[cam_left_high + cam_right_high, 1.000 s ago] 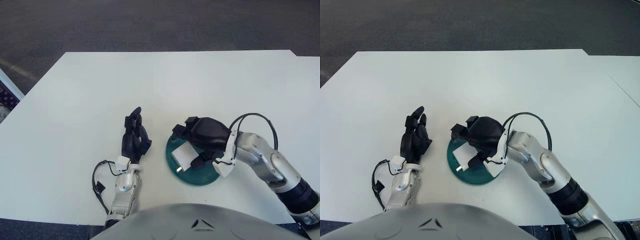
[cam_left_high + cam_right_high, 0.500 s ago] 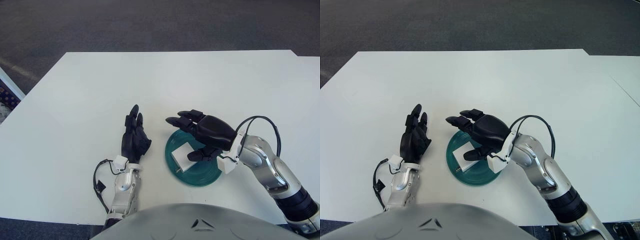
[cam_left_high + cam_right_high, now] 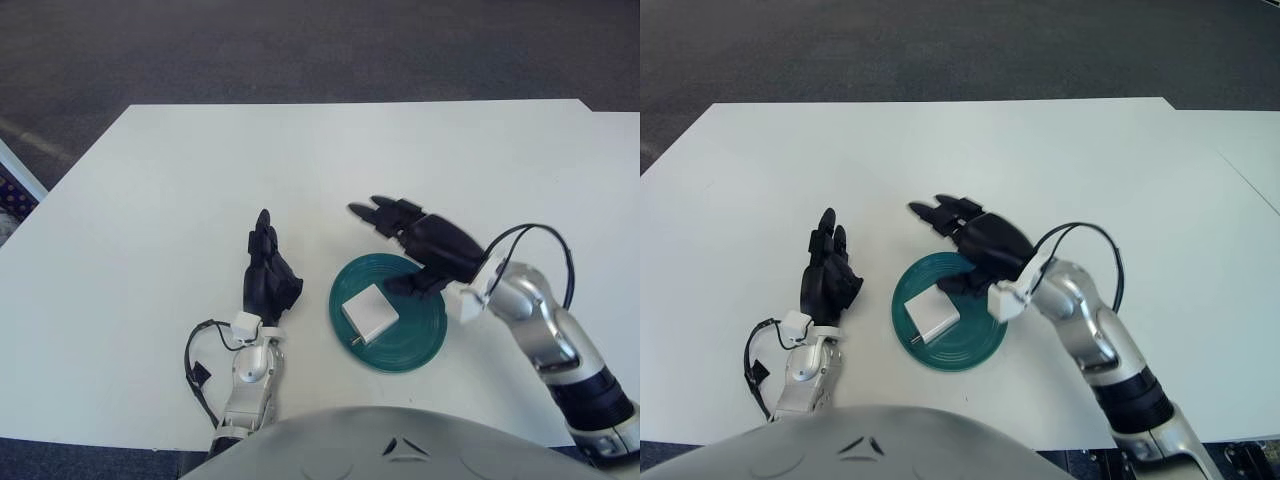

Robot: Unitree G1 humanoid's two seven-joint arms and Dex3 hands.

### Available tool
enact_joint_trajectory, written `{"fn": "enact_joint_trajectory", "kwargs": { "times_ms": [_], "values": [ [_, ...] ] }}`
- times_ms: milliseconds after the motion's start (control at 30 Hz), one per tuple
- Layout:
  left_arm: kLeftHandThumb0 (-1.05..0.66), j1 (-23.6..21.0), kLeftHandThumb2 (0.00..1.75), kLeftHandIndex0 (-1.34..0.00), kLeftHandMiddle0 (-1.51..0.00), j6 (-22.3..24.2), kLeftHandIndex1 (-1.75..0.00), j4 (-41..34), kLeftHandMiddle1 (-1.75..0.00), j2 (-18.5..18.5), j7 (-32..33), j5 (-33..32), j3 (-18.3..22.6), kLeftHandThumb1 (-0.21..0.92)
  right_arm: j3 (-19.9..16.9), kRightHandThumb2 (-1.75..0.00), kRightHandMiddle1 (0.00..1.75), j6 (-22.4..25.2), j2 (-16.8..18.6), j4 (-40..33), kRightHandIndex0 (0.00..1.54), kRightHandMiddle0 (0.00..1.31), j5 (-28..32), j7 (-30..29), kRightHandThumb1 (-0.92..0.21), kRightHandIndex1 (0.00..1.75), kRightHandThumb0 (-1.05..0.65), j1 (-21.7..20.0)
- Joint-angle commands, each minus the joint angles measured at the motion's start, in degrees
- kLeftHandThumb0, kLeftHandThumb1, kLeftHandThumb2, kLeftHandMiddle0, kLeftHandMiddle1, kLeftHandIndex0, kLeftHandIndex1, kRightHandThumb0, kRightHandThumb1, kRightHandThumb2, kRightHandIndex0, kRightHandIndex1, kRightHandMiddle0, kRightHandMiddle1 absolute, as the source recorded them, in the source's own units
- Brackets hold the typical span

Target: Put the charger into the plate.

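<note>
The white square charger point(image 3: 368, 313) lies flat inside the dark green plate point(image 3: 425, 338) near the table's front edge. My right hand point(image 3: 415, 240) hovers at the plate's far right rim with its fingers spread, holding nothing and apart from the charger. My left hand point(image 3: 267, 272) shows left of the plate, fingers extended upward and empty.
The white table point(image 3: 300, 170) stretches wide beyond the plate. A black cable point(image 3: 198, 365) loops by my left wrist, and another point(image 3: 535, 245) arcs over my right forearm. Dark floor lies past the far edge.
My right hand let go of the charger, opened, and drew back up and to the right off the plate. The charger now lies uncovered in the plate. The left hand barely shifted.
</note>
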Motion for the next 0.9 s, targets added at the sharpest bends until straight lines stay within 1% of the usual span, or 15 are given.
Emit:
{"fn": "enact_joint_trajectory", "kwargs": {
  "times_ms": [0, 33, 67, 100, 133, 167, 233, 367, 467, 600, 667, 700, 733, 767, 867],
  "values": [
    [-0.99, 3.9, 1.0, 0.0, -0.13, 1.2, -0.33, 2.8, -0.02, -5.8, 2.3, 0.8, -0.9, 0.92, -3.6, -0.91, 0.17, 2.5, 3.5, 7.3, 0.08, 0.0, 7.0, -1.7, -0.92, 0.01, -1.05, -0.6],
    [-1.0, 3.5, 0.99, 0.0, -0.14, 1.5, -0.38, 2.5, -0.02, -4.6, 1.7, 0.7, -0.9, 0.92, -5.5, -0.9, 0.18, 2.8, 5.9, 11.5, 0.07, 0.0, 10.5, -3.2, -0.92, 0.01, -1.05, -0.3],
    [-1.0, 3.3, 0.99, 0.0, -0.15, 1.7, -0.42, 2.3, -0.03, -3.8, 1.3, 0.5, -0.9, 0.92, -6.7, -0.9, 0.19, 2.8, 7.4, 14.5, 0.07, 0.0, 12.8, -4.3, -0.92, 0.01, -1.05, -0.2],
    [-1.01, 3.1, 0.99, 0.0, -0.16, 2.4, -0.43, 2.2, -0.03, -2.9, 0.5, -0.1, -0.8, 0.92, -9.4, -0.9, 0.2, 4.5, 9.8, 15.6, 0.07, 0.0, 17.7, -4.9, -0.92, 0.0, -1.05, 1.1],
    [-1.01, 3.1, 1.0, 0.0, -0.16, 2.9, -0.46, 2.1, -0.02, -2.4, -0.1, -0.6, -0.8, 0.92, -11.1, -0.89, 0.24, 5.6, 11.2, 15.7, 0.08, 0.0, 20.9, -5.1, -0.92, 0.01, -1.05, 2.1],
    [-1.01, 3.3, 1.0, 0.0, -0.16, 3.8, -0.48, 1.8, -0.02, -2.0, -0.1, -0.7, -0.6, 0.92, -12.6, -0.89, 0.25, 8.3, 13.3, 13.7, 0.08, 0.0, 25.0, -5.2, -0.92, 0.01, -1.05, 3.9],
    [-1.01, 3.6, 0.99, 0.0, -0.15, 5.1, -0.5, 1.3, -0.02, -1.7, 0.5, -0.1, -0.2, 0.92, -14.3, -0.88, 0.33, 11.7, 15.6, 10.2, 0.11, 0.0, 29.9, -5.4, -0.92, 0.02, -1.04, 6.9],
    [-1.0, 4.1, 0.99, 0.0, -0.15, 6.1, -0.52, 0.7, -0.02, -1.8, 1.5, 0.9, 0.0, 0.92, -15.6, -0.89, 0.42, 14.6, 16.7, 6.0, 0.14, 0.0, 33.3, -5.6, -0.92, 0.03, -1.03, 10.8],
    [-0.99, 4.9, 0.97, 0.0, -0.17, 8.6, -0.54, -1.6, -0.02, -1.4, 2.0, 1.9, 0.2, 0.92, -16.9, -0.89, 0.49, 16.9, 17.7, 2.7, 0.17, 0.0, 35.5, -6.7, -0.92, 0.03, -1.03, 14.2],
    [-0.97, 5.1, 0.96, 0.0, -0.18, 9.4, -0.58, -2.6, -0.02, -1.1, 0.2, 0.5, 0.3, 0.92, -16.7, -0.9, 0.55, 15.3, 20.0, 2.9, 0.18, 0.0, 35.2, -8.5, -0.92, 0.03, -1.02, 17.2],
    [-0.97, 4.9, 0.96, 0.0, -0.18, 8.8, -0.6, -2.6, -0.02, -1.1, -1.3, -1.0, 0.4, 0.92, -16.4, -0.9, 0.61, 12.8, 21.6, 4.9, 0.2, 0.0, 34.6, -9.8, -0.92, 0.03, -1.01, 18.0],
    [-0.97, 4.7, 0.97, 0.0, -0.18, 8.4, -0.61, -2.4, -0.02, -1.0, -2.0, -1.6, 0.4, 0.92, -16.4, -0.9, 0.63, 11.0, 22.7, 7.5, 0.2, 0.0, 34.2, -10.6, -0.92, 0.03, -1.01, 17.9],
    [-0.98, 4.6, 0.97, 0.0, -0.17, 8.2, -0.61, -2.3, -0.01, -0.9, -2.6, -1.9, 0.4, 0.92, -16.3, -0.89, 0.68, 9.6, 23.5, 9.4, 0.22, 0.0, 33.9, -11.2, -0.92, 0.03, -1.01, 17.7],
    [-0.98, 4.3, 0.97, 0.0, -0.17, 8.1, -0.61, -1.9, -0.01, -0.8, -3.1, -2.2, 0.5, 0.92, -16.4, -0.89, 0.71, 7.7, 24.5, 12.8, 0.23, 0.0, 33.6, -12.1, -0.92, 0.03, -1.0, 16.9],
    [-0.98, 3.8, 0.99, 0.0, -0.14, 8.6, -0.59, -1.4, 0.0, -1.0, -3.7, -2.5, 1.0, 0.92, -16.7, -0.86, 0.85, 3.8, 26.4, 19.8, 0.27, 0.0, 33.4, -13.9, -0.92, 0.04, -0.98, 14.4]
  ]
}}
